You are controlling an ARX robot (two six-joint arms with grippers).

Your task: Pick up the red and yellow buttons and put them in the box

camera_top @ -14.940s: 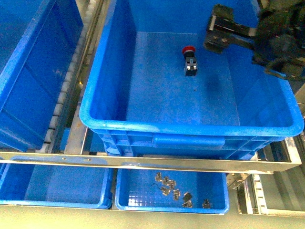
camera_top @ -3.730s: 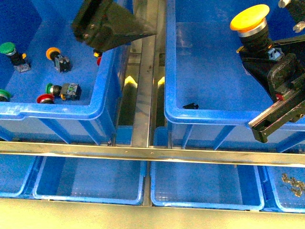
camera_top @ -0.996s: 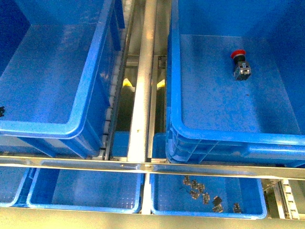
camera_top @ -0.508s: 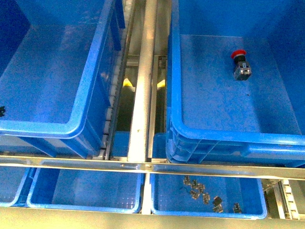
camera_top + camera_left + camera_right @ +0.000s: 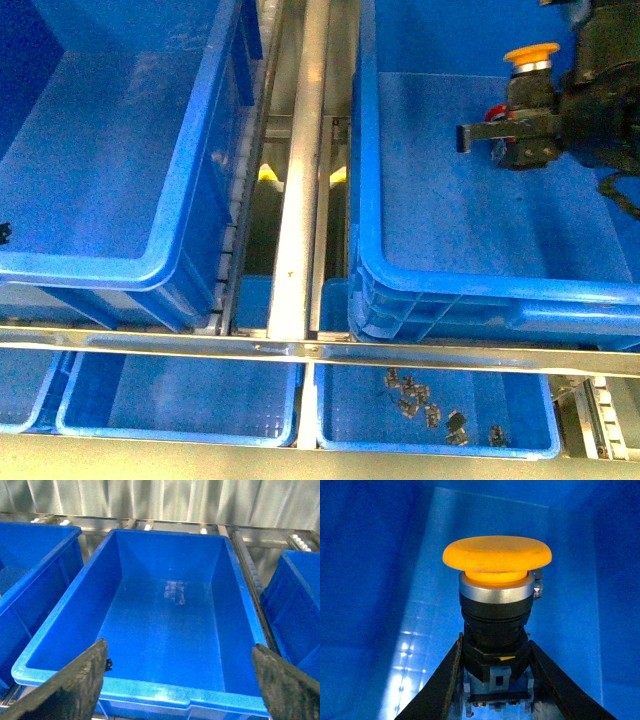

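Note:
In the front view my right gripper is shut on the yellow button and holds it cap-up above the floor of the box, at its far right. The red button lies on the box floor just behind that gripper, and only a sliver of red shows. The right wrist view has the yellow button upright between the two fingers of my right gripper, with blue box floor behind. My left gripper is open, its fingers spread wide before an empty blue crate.
A second large blue crate stands left of the box, with a metal rail between them. A metal frame bar crosses in front. Below it are shallow blue trays, one holding several small metal clips.
My right gripper has come into the front view from the right with the yellow button and now hangs over the box, covering most of the red button. The red button has not moved.

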